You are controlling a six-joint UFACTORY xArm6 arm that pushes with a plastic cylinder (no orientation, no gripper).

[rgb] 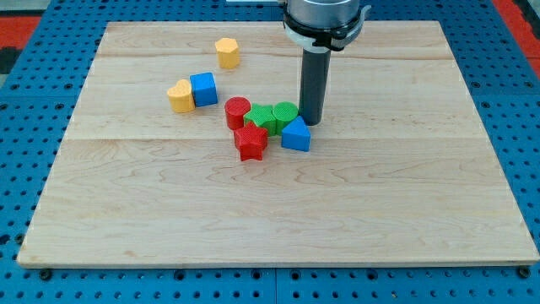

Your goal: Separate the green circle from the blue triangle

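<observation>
On a pale wooden board, my tip stands just to the view's right of the green circle and just above the blue triangle, close to both. I carry only a bare rod with no jaws and grasp nothing. The circle touches a second green block, with a red cylinder and red star alongside. Farther left sit a blue cube and two yellow blocks.
</observation>
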